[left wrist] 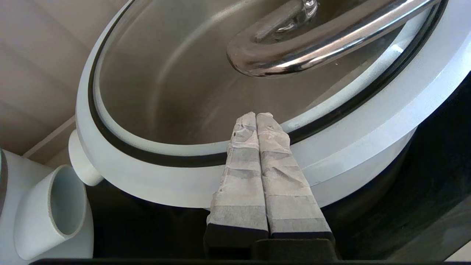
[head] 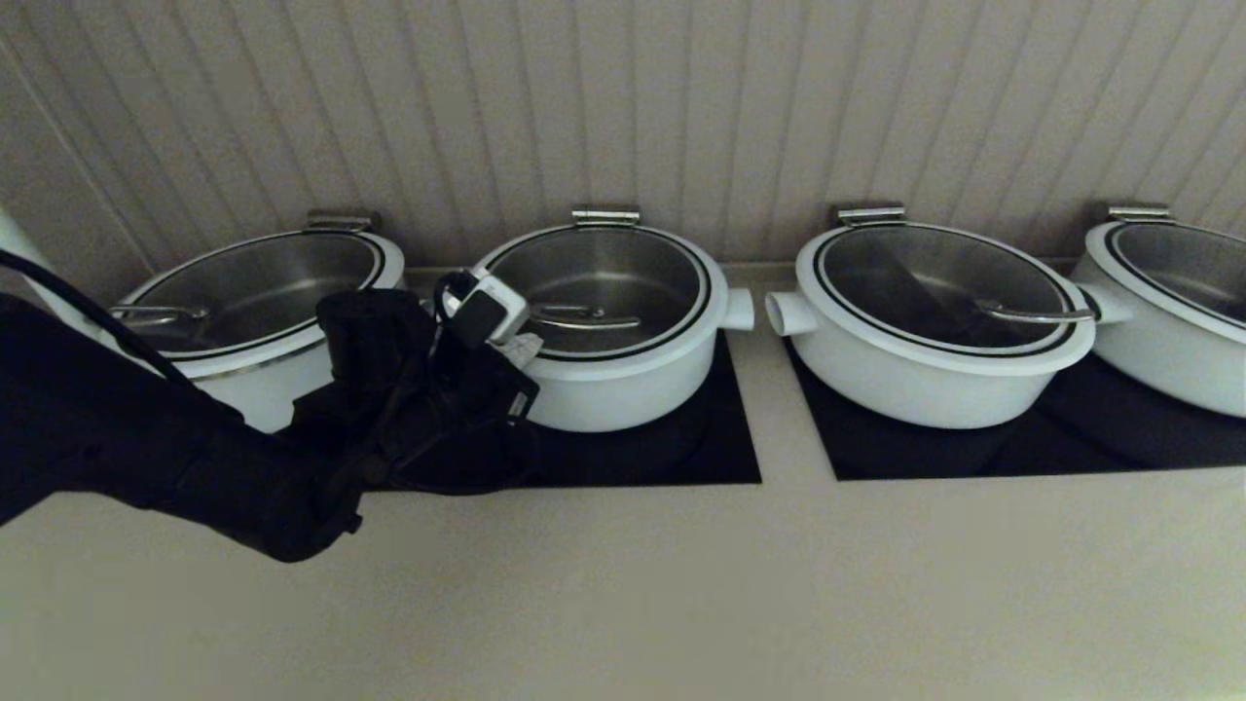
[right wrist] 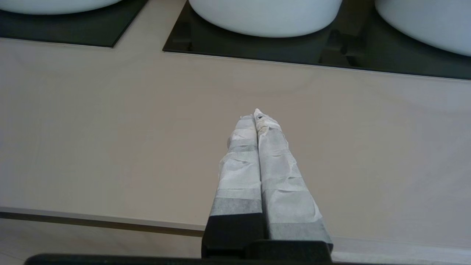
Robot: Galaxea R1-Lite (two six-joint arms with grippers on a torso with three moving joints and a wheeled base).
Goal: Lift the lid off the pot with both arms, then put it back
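Observation:
The pot (head: 623,389) is second from the left in the row, white with a stub handle (head: 740,309). The lid (head: 604,258) sits closed on it, its steel loop handle (head: 584,316) lying across the glass. My left gripper (head: 521,348) is shut and empty at the pot's left front rim. In the left wrist view the taped fingertips (left wrist: 256,115) reach over the lid's white rim (left wrist: 368,121), a little short of the loop handle (left wrist: 323,40). My right gripper (right wrist: 256,114) is shut and empty, low over the beige counter, and out of the head view.
Similar lidded white pots stand at the left (head: 253,292), right (head: 934,321) and far right (head: 1178,302), on black cooktop panels (head: 681,458). The left pot's tube handle (left wrist: 55,209) is close beside my left gripper. A panelled wall rises behind; beige counter (head: 681,584) lies in front.

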